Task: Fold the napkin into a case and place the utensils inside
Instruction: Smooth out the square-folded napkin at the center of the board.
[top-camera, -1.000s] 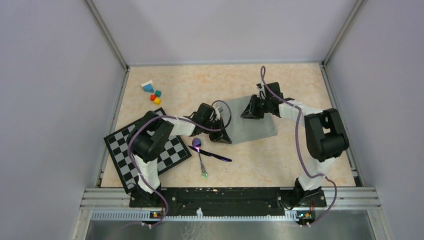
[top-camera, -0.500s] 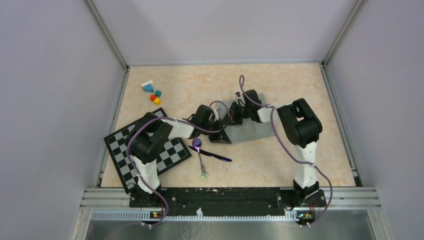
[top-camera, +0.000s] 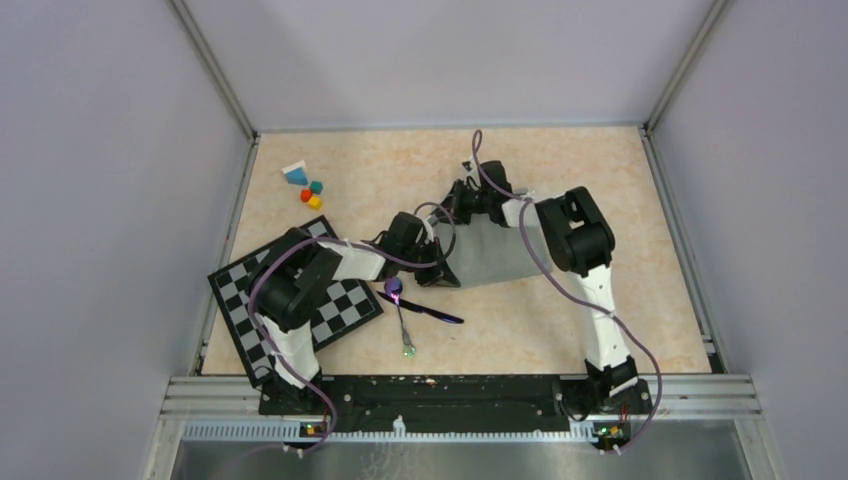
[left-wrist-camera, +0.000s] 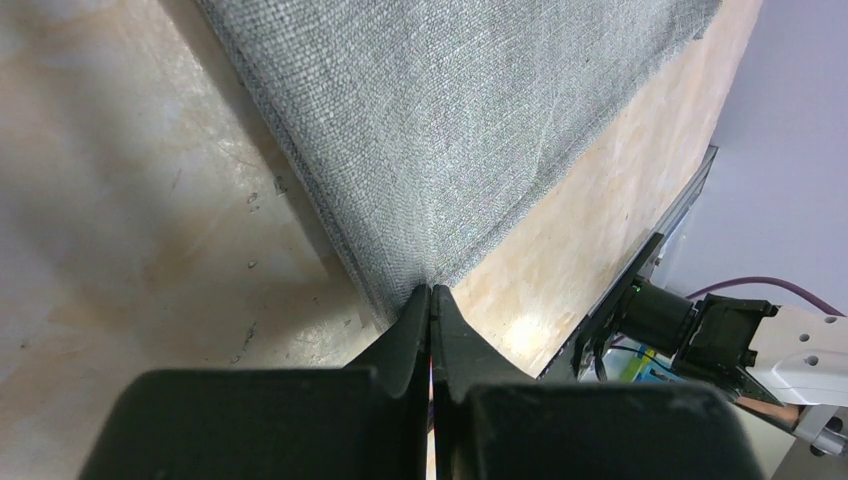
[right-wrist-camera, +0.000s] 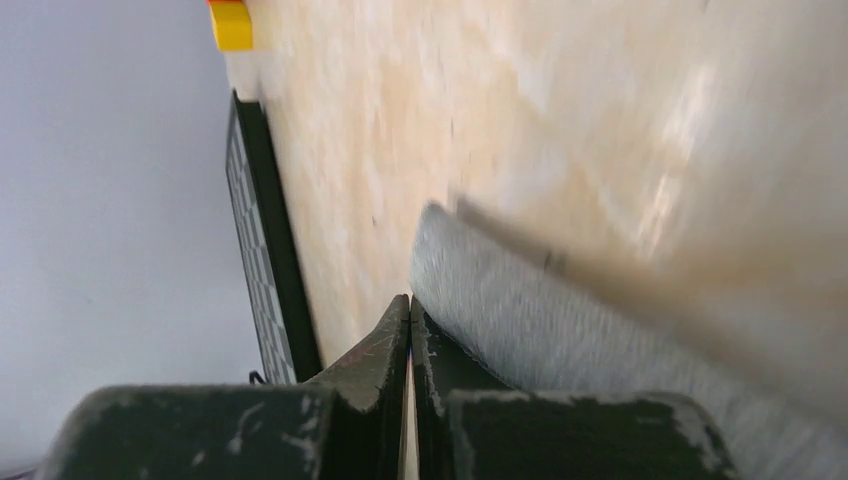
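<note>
The grey-green napkin (top-camera: 497, 255) lies mid-table, its far left part lifted and drawn out of shape. My left gripper (top-camera: 447, 278) is shut on the napkin's near left corner; in the left wrist view the cloth (left-wrist-camera: 470, 110) runs down into the closed tips (left-wrist-camera: 431, 290). Over the far left corner, my right gripper (top-camera: 462, 203) is shut too, and in the blurred right wrist view the raised cloth edge (right-wrist-camera: 470, 290) curls against its tips (right-wrist-camera: 410, 300). The spoon (top-camera: 395, 289) and the dark stick-like utensil (top-camera: 425, 310) lie crossed on the table in front of the napkin.
A black-and-white checkered board (top-camera: 300, 305) sits at the near left, its edge (right-wrist-camera: 262, 250) also in the right wrist view. Small coloured blocks (top-camera: 308, 187) lie at the far left, a yellow one (right-wrist-camera: 231, 25) among them. Walls enclose the table.
The right arm swung left across the table and its gripper shut, dragging the napkin's far edge leftward. The left gripper closed fully and stayed at the near corner.
</note>
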